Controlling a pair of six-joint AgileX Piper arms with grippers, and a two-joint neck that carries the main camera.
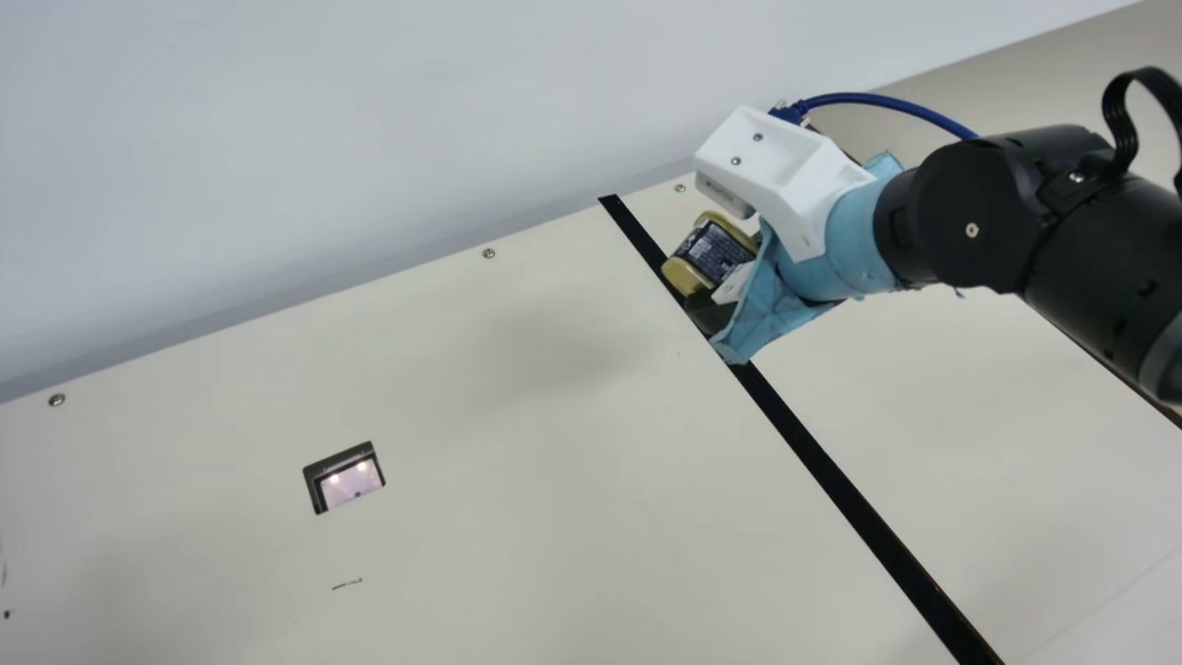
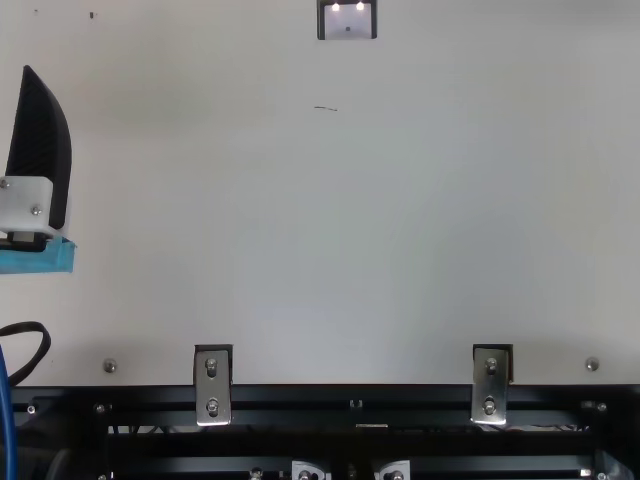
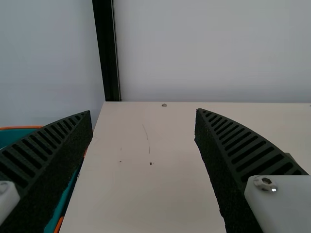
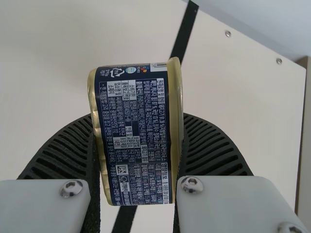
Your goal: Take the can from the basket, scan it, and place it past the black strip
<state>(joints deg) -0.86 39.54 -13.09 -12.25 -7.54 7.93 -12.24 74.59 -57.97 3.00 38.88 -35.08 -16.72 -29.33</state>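
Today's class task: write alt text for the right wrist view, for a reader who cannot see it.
A dark blue can with gold-coloured ends and dense white print is gripped in the robot's right hand, between two black ribbed fingers. Beyond it, a black strip crosses the cream table, which has two screws near its edge.

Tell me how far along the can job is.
Picking looks done: the can is out of the basket and held in the right gripper. Scanning probably is too, though unproven, as the can is well away from the lit window. Remaining: the can hangs by the black strip, so it needs lowering past it and releasing.
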